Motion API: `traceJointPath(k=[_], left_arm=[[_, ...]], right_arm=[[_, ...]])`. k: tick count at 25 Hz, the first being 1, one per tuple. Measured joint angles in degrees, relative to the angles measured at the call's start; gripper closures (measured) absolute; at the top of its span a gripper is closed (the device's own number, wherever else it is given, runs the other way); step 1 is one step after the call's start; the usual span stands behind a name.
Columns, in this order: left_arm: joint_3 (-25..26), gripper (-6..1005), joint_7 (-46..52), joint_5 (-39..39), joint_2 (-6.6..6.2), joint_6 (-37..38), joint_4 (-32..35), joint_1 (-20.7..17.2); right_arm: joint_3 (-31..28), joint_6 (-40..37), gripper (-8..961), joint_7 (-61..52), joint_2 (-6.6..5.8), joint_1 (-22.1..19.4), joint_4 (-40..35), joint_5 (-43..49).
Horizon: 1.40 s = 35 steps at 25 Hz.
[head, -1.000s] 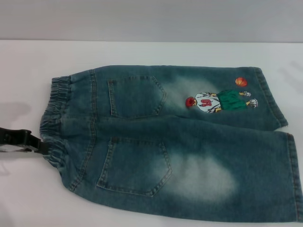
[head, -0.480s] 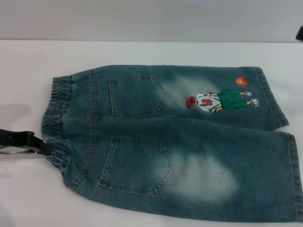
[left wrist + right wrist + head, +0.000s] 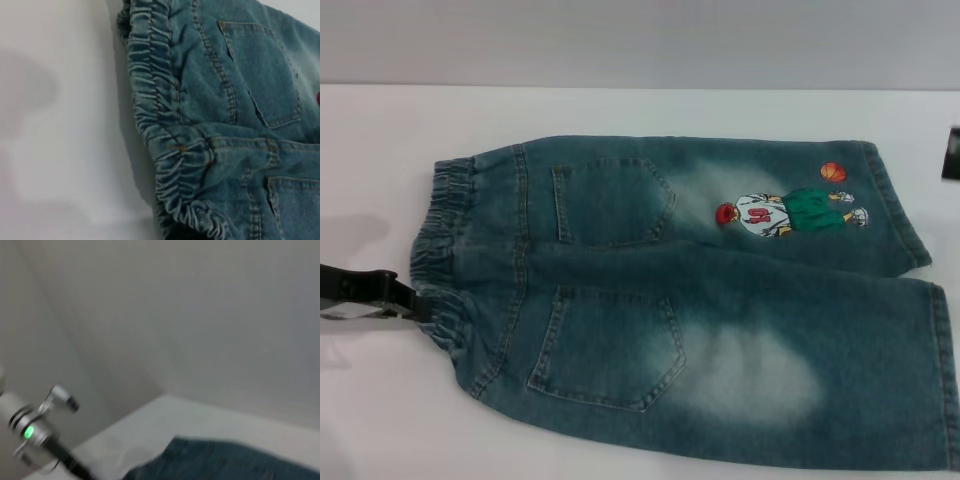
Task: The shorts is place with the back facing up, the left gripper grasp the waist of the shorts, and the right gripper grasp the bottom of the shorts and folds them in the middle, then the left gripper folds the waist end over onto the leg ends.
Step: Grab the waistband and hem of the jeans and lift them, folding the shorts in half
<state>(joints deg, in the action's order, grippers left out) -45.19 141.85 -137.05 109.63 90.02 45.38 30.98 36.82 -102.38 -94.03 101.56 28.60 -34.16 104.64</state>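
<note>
The shorts (image 3: 690, 300) lie flat on the white table (image 3: 620, 110), back side up, both patch pockets showing. The waist of the shorts (image 3: 445, 255) is the end directly ahead of the left gripper (image 3: 405, 298); the bottom of the shorts (image 3: 935, 360) is the far end from that gripper, beyond the embroidered figure (image 3: 790, 213).

**Step in hand — securing the waist.** The left gripper lies low at the table surface with its tip against the ruffled band, toward its near end. Its fingers are already pinching the denim; the left wrist view shows only the band and the seam, not the fingers.

**Recommended technique:**
- Take the full thickness of the elastic band between the fingers, both layers — a bite on one ruffle alone is likely to slip once the cloth is lifted.
- A grasp close to the centre seam lets the waist hang evenly.
- Hold the lift until the far end is also secured; raising one end alone is likely to drag the shorts across the table.

**Right gripper** (image 3: 951, 152): only a dark sliver shows at the edge of the head view, above and clear of the leg hems. Its finger state cannot be told. It needs to descend to the hem edge nearest it.
</note>
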Motion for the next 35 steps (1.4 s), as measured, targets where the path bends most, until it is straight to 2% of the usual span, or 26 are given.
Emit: traceJointPath(k=[5, 6, 13, 17, 18, 23, 29, 35], left_arm=[[0.0, 957, 0.2, 0.0, 0.10, 0.0, 0.0, 0.0], [-0.1, 957, 0.7, 0.0, 0.52, 0.4, 0.6, 0.0], [0.0, 957, 1.0, -0.1, 0.58, 0.4, 1.0, 0.3], [0.1, 957, 1.0, -0.1, 1.02, 0.2, 1.0, 0.2], [-0.1, 957, 1.0, -0.1, 1.64, -0.3, 1.1, 0.4], [0.0, 957, 1.0, -0.1, 2.68, -0.6, 1.6, 0.9], [0.1, 957, 0.9, 0.0, 3.26, -1.2, 1.6, 1.1], [0.1, 957, 0.4, 0.0, 3.80, -1.8, 1.6, 1.0]], right_arm=[[0.4, -3.5, 490, -0.6, -0.53, 2.2, -0.9, 5.1], [0.5, -4.3, 491, -0.6, -0.62, 2.8, -1.2, 6.2], [0.6, -8.7, 494, -0.6, -0.70, 4.7, -2.5, 9.4], [0.5, -11.8, 497, -0.6, -0.93, 5.6, -2.9, 13.2], [0.4, -12.0, 497, -0.4, -0.99, 5.8, -3.0, 14.2], [0.5, -14.4, 500, 1.5, -1.62, 6.1, -3.5, 19.8], [0.4, -17.0, 503, 2.4, -1.66, 5.6, -4.1, 23.3], [-3.7, -17.3, 507, 2.6, -0.83, 3.8, -4.5, 22.8]])
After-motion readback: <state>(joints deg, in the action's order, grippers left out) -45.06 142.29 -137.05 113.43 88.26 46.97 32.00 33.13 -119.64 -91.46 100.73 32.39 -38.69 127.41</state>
